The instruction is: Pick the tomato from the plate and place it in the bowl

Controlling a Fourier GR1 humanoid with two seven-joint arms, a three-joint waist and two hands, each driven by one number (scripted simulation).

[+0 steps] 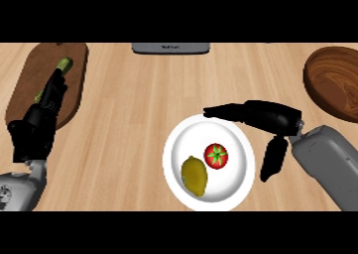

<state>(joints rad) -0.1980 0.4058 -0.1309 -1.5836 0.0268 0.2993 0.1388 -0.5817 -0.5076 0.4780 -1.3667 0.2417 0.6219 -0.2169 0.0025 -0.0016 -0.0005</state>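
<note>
Grey forearms enter below: left hand (36,126) rests with fingers straight over one brown cutting board (68,54). One white plate (183,149) carries one lemon (195,175) and one tomato (216,156). Right hand (266,119) hovers relaxed, holding nothing, near one wooden bowl (339,82).

A single head view looks steeply down on the wooden counter (130,124) from close above, forearms entering at the lower left and lower right, the far edge at twelve o'clock.
</note>
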